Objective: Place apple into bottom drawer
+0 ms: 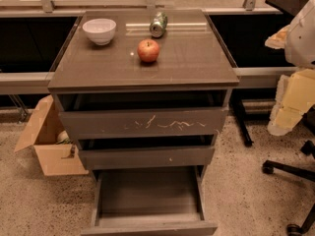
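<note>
The red apple (148,50) stands upright on the top of the dark grey-brown cabinet (192,63), near the middle. The bottom drawer (147,195) is pulled far out toward me at floor level, and its shallow tray holds nothing. The middle drawer (146,157) and the top drawer with white scratches (142,123) are each pulled out a little. My gripper is in view. It is the bulky white shape (301,31) at the right edge, well right of the apple and level with the cabinet top.
A white bowl (100,30) stands at the cabinet top's back left. A green can (158,24) lies on its side behind the apple. An open cardboard box (47,141) sits on the floor to the left. A chair base (290,171) is on the right.
</note>
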